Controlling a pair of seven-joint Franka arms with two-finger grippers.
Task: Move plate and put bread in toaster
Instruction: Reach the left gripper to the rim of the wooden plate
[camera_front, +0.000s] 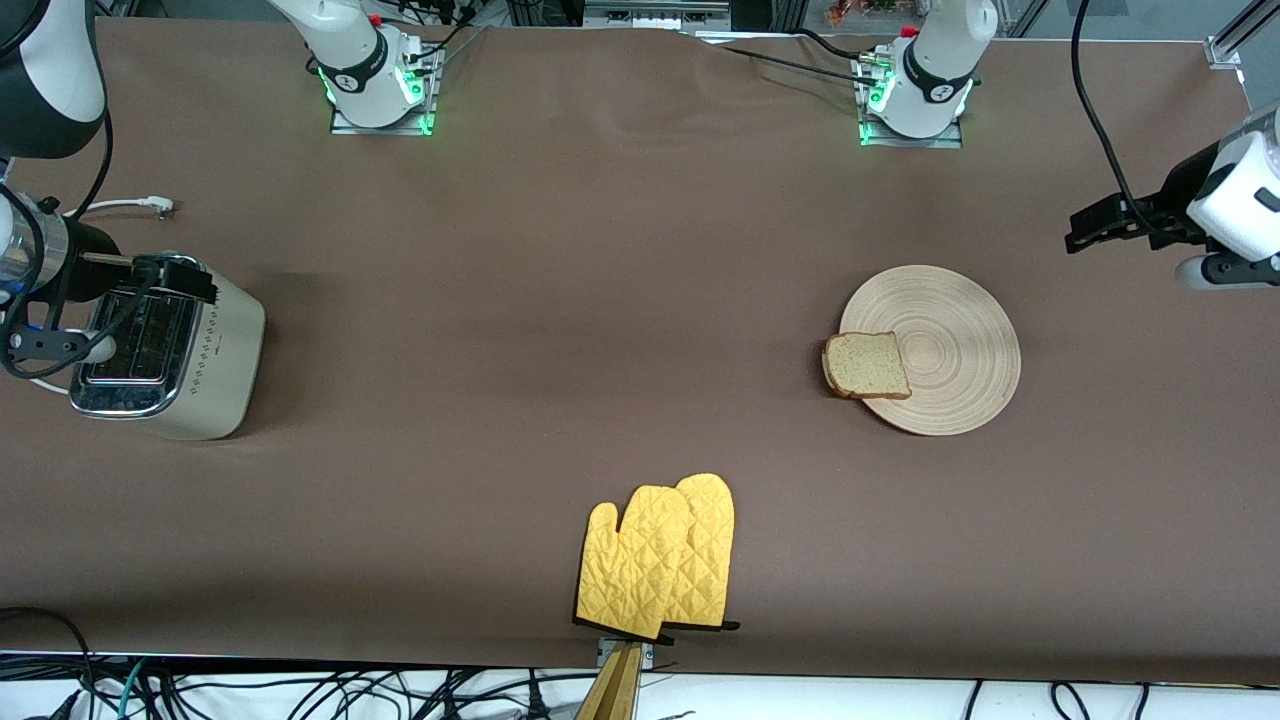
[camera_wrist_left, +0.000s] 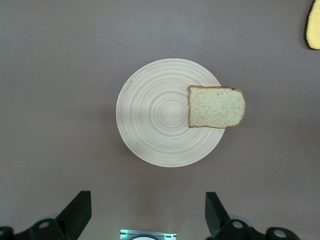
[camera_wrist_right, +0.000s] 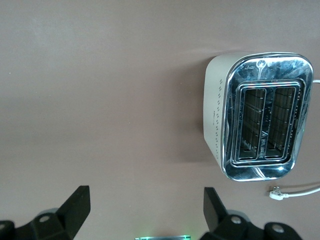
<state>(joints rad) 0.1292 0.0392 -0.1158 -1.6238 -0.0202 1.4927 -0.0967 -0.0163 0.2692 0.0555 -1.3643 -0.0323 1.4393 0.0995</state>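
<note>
A: Where does the bread sit?

B: The bread (camera_front: 866, 365) lies flat on the rim of the plate (camera_front: 945, 345), on the side toward the right arm's end of the table, with one edge hanging past the plate. The plate rests on the brown table (camera_front: 560, 300) toward the left arm's end.

A: And the toaster?

B: The toaster (camera_front: 165, 355) stands at the right arm's end of the table. In the right wrist view both slots in its chrome top look empty, and its white cord (camera_wrist_right: 295, 191) lies unplugged on the table beside it.

A: The grippers?

B: The left gripper (camera_wrist_left: 145, 212) hangs in the air above the table beside the plate, jaws wide apart, holding nothing. The right gripper (camera_wrist_right: 145, 212) is up over the toaster's end of the table, jaws likewise apart and empty.

A: Anything else?

B: A pair of yellow oven mitts (camera_front: 655, 560) lies near the table edge closest to the front camera, well apart from both plate and toaster
</note>
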